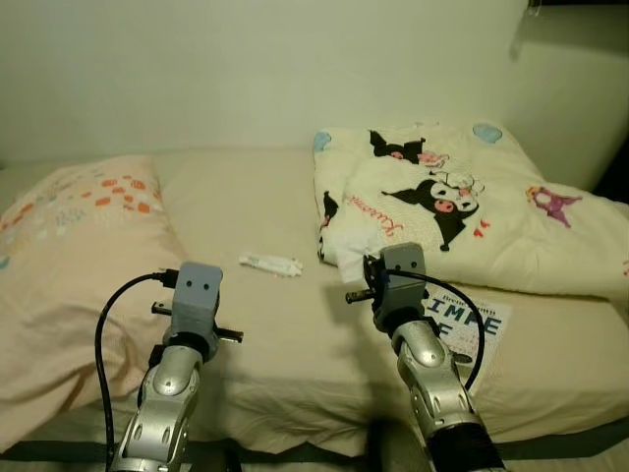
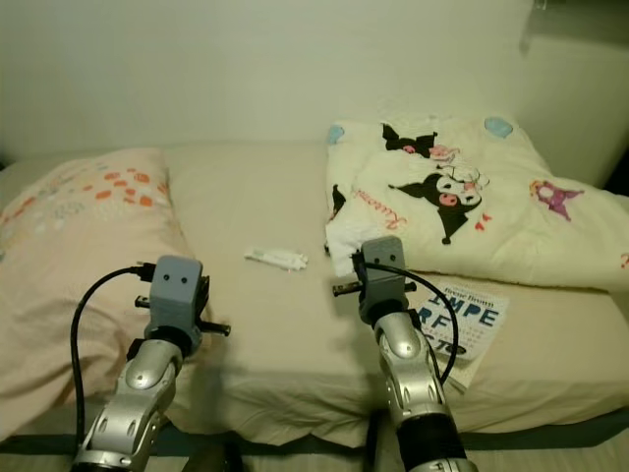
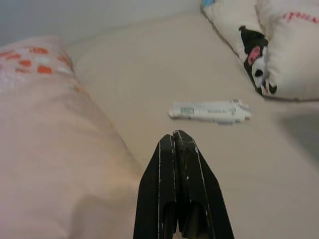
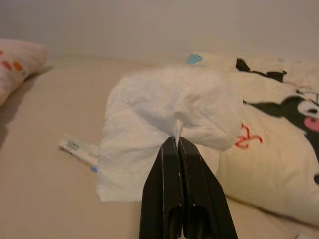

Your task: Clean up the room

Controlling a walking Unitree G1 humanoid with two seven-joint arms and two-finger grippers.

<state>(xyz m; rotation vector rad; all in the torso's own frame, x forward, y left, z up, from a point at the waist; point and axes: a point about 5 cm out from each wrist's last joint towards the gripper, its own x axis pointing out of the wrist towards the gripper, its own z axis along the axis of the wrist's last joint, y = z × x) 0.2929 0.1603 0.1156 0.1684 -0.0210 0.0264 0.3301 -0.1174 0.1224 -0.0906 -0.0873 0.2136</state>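
Holding a white tissue [image 4: 164,124] pinched in our right gripper [image 4: 178,142], jaws closed on it above the bed [image 1: 256,206], we judge tidying barely begun: the wrapper [image 1: 271,264] and booklet [image 1: 472,324] remain. Our left gripper [image 3: 177,137] hovers closed, empty.

We are in a home bedroom: a beige-sheeted bed [image 1: 265,197], peach pillow [image 1: 69,256], and cream cartoon-print quilt [image 1: 462,206] at its right edge.
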